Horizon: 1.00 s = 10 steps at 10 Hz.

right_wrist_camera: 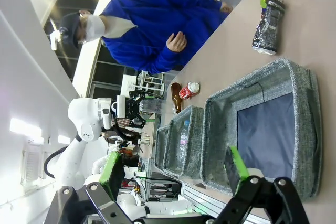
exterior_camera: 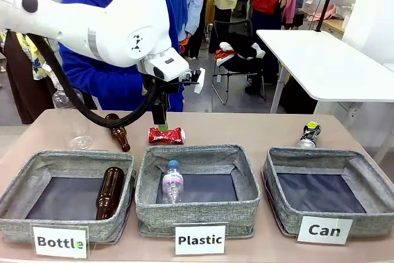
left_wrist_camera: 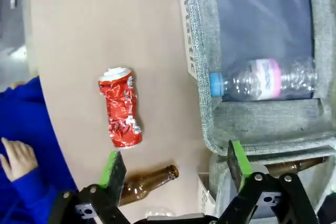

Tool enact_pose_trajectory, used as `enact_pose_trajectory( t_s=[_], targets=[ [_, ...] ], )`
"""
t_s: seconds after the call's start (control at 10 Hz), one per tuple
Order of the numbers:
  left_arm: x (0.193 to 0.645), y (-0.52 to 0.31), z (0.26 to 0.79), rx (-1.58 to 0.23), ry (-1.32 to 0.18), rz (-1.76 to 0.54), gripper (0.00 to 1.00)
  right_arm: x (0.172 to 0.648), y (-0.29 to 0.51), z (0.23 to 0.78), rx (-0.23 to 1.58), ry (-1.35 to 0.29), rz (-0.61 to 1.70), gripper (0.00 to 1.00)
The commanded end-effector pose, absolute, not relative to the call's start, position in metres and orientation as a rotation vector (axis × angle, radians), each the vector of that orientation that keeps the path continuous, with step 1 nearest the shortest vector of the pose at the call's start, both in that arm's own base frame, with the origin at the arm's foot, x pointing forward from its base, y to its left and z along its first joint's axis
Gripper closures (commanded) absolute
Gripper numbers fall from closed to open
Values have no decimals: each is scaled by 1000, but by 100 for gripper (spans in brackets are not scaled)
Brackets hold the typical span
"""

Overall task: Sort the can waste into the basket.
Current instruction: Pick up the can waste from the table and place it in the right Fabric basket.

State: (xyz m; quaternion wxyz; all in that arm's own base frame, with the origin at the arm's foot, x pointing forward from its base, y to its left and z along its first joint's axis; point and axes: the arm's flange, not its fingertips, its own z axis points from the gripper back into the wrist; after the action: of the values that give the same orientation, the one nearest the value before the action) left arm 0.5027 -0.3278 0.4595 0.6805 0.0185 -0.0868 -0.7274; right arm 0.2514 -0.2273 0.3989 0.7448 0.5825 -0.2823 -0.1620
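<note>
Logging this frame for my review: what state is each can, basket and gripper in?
red can: crushed, lying on the table, ungripped.
black can: dented, on the table behind the Can basket.
Can basket: empty.
Plastic basket: holds one clear plastic bottle.
Bottle basket: holds one brown glass bottle.
left gripper: open, above the red can.
right gripper: open, holding nothing.
</note>
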Motion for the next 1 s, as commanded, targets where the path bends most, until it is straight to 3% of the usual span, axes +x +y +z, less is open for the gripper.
enact_pose_trajectory(
  t_s=[0.0, 0.7, 0.8, 0.9],
  targets=[
    [488, -325, 466, 31, -193, -1662, 0, 255, -228, 400, 1287, -655, -338, 0],
    [552, -339, 430, 19, -276, -1618, 0, 255, -228, 400, 1287, -655, -338, 0],
    [547, -327, 436, -60, -225, -1691, 0, 255, -228, 400, 1287, -655, -338, 0],
    [509, -287, 471, -215, -193, -1907, 0, 255, -228, 400, 1287, -655, -338, 0]
  ],
)
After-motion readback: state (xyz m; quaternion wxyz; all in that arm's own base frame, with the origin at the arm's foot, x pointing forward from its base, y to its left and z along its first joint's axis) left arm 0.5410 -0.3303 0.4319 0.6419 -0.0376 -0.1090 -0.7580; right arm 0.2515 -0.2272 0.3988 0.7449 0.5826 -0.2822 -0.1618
